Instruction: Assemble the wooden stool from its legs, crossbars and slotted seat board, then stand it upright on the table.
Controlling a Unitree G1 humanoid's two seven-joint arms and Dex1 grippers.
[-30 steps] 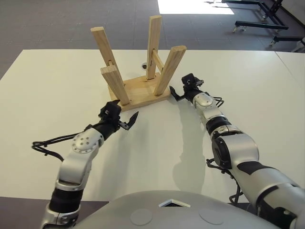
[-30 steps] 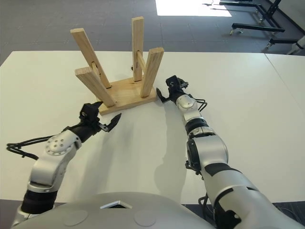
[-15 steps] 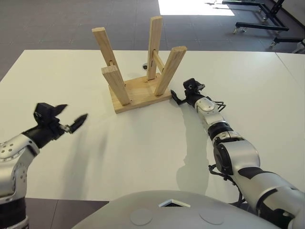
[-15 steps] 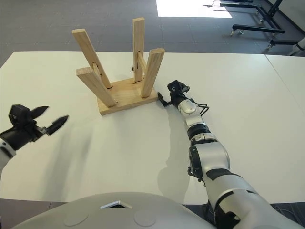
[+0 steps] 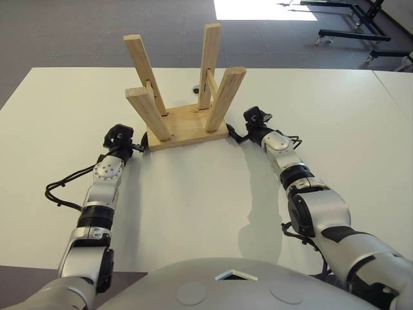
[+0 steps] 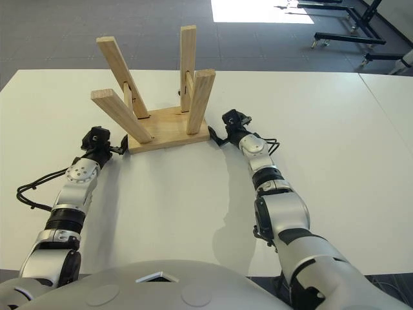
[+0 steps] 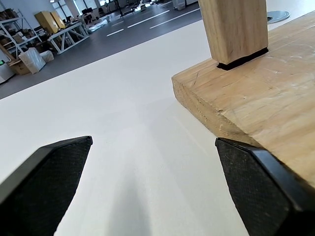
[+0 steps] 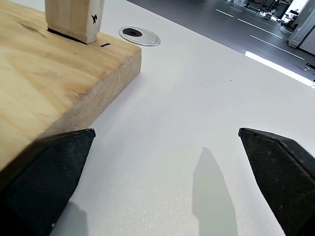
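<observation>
White table carries the wooden stool upside down, its seat board flat and four legs pointing up. My left gripper sits at the board's left edge, fingers spread. My right gripper sits at its right edge, fingers likewise spread, holding nothing.

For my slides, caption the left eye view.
Left pincer and right pincer, both open, flank the upturned stool on the table.
</observation>
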